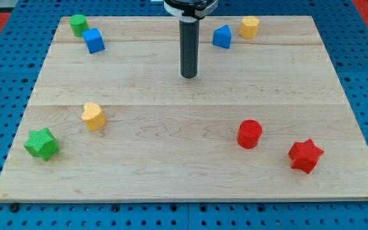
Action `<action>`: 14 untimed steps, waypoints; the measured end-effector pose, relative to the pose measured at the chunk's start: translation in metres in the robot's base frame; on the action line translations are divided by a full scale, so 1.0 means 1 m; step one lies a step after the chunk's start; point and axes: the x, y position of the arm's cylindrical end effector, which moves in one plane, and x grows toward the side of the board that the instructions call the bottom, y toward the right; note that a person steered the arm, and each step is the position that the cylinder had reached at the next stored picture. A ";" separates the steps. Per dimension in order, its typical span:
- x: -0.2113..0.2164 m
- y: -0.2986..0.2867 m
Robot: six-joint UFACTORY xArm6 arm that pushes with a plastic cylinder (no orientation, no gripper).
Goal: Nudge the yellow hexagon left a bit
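The yellow hexagon (249, 27) sits near the view's top, right of centre, on the wooden board (190, 172). A blue triangle block (222, 37) stands just to its left, a small gap between them. My tip (189, 75) is on the board below and to the left of both, well apart from the hexagon and touching no block.
A green block (78, 25) and a blue cube (94, 40) sit at the top left. A yellow heart (93, 116) and a green star (42, 144) lie at the lower left. A red cylinder (250, 134) and a red star (305, 156) lie at the lower right.
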 end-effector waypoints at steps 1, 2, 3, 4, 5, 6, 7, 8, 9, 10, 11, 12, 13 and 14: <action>0.000 0.000; 0.000 0.000; 0.000 0.004; 0.000 0.004; -0.004 0.004; -0.004 0.004; -0.004 0.004; -0.004 0.004; -0.004 0.004; -0.004 0.007; -0.005 0.010; -0.020 0.038; -0.049 0.105; -0.072 0.159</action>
